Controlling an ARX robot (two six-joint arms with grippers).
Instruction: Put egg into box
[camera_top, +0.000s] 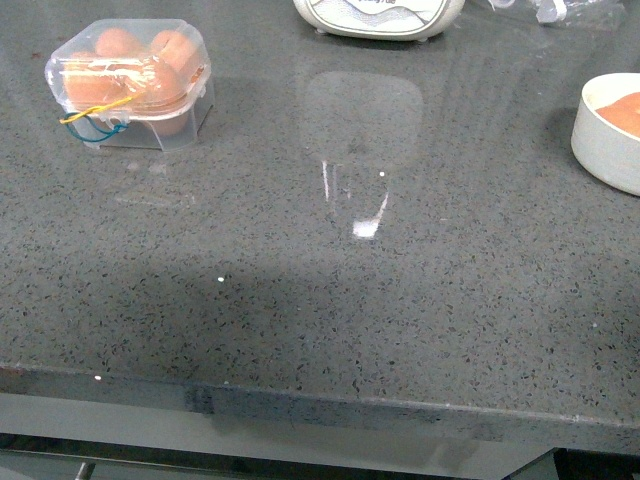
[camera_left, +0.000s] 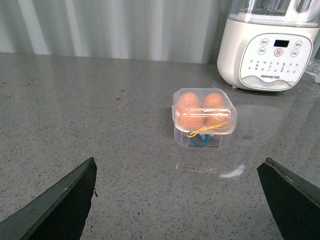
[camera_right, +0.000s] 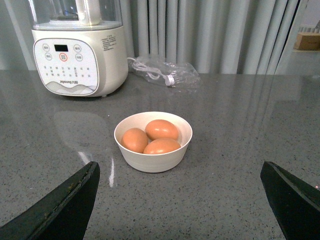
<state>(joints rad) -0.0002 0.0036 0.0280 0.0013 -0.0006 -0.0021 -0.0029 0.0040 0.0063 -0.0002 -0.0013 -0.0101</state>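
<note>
Four brown eggs sit inside the box (camera_top: 130, 82), which stands at the far left of the tabletop (camera_top: 330, 300) with its clear lid down over them. A yellow band and a blue band hang at its near face. In my left wrist view the box (camera_left: 204, 119) shows all four cups filled, two eggs behind and two in front, and it sits apart from everything else.

At the right edge of the front view a white bowl (camera_top: 604, 140) rests on the tabletop, well apart from the box. My right wrist view shows the bowl (camera_right: 153, 155) holding three more brown eggs, touching each other. The egg (camera_right: 162, 129) toward the far side of the bowl lies highest, with the other two resting just beside it.

A white kitchen appliance (camera_top: 380, 15) with a button panel stands at the far edge, between box and bowl. Beside it in the right wrist view lies a clear plastic bag (camera_right: 162, 71) with a cord inside.

My left gripper (camera_left: 180, 200) is spread wide, its two dark fingers (camera_left: 60, 205) at the corners of its view, with nothing between them. My right gripper (camera_right: 182, 200) is likewise wide apart and holds nothing. Neither arm appears in the front view.
</note>
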